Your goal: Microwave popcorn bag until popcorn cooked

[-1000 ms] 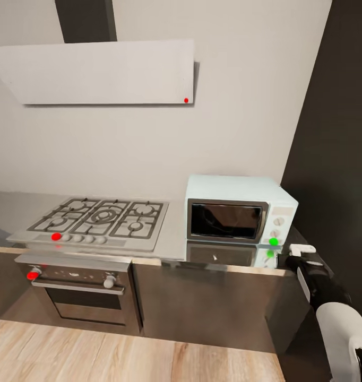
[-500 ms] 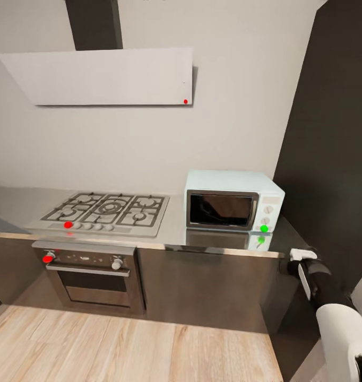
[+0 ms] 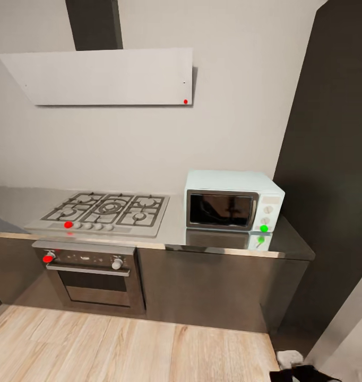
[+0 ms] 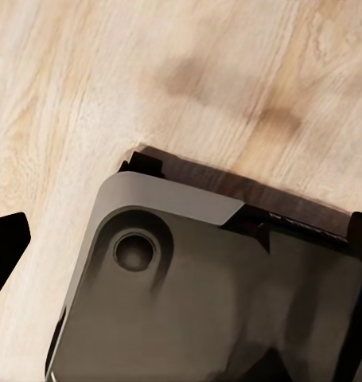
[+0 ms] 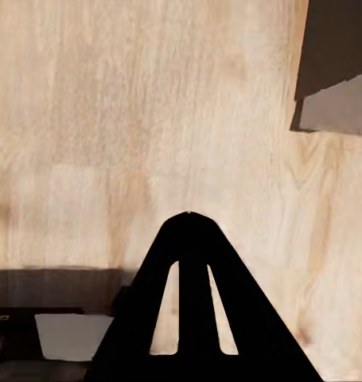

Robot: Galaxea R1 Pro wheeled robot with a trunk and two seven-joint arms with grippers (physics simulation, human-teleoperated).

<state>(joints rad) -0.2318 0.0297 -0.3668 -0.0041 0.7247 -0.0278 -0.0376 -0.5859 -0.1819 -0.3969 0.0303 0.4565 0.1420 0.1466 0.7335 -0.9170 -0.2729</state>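
Head view: one microwave [image 3: 234,200] is the landmark here. It sits on the steel countertop [image 3: 175,233] at the right end, long axis running along the back wall, dark glass door facing out toward the robot and shut. 2 round knobs are stacked on the panel right of the door, w/ a green dot at the bottom of the panel. Left of the microwave, just beside it, is 1 gas hob [image 3: 102,211], w/ a row of small knobs along the front edge and a red dot at the left end of the row. Below and left of the microwave, under the hob, is 1 oven [image 3: 93,278] w/ a steel handle, 2 knobs and a red dot on the left one. Above and left of the microwave hangs 1 white hood [image 3: 104,76]. Right of the microwave stands a tall dark cabinet [image 3: 335,159]. Wood floor [image 3: 122,347] runs below the cabinets.

Well below and right of the microwave, at the frame's bottom edge, a bit of the right arm [image 3: 298,369] pokes in, white and black, hanging low near the floor.

Left wrist view: camera looks down at the floor and the robot's dark base [image 4: 212,294]; black edges at the sides, can't tell if the left gripper is open or closed.

Right wrist view: right gripper [image 5: 192,306] points down at the floor, 2 fingers drawn together w/ nothing between them.
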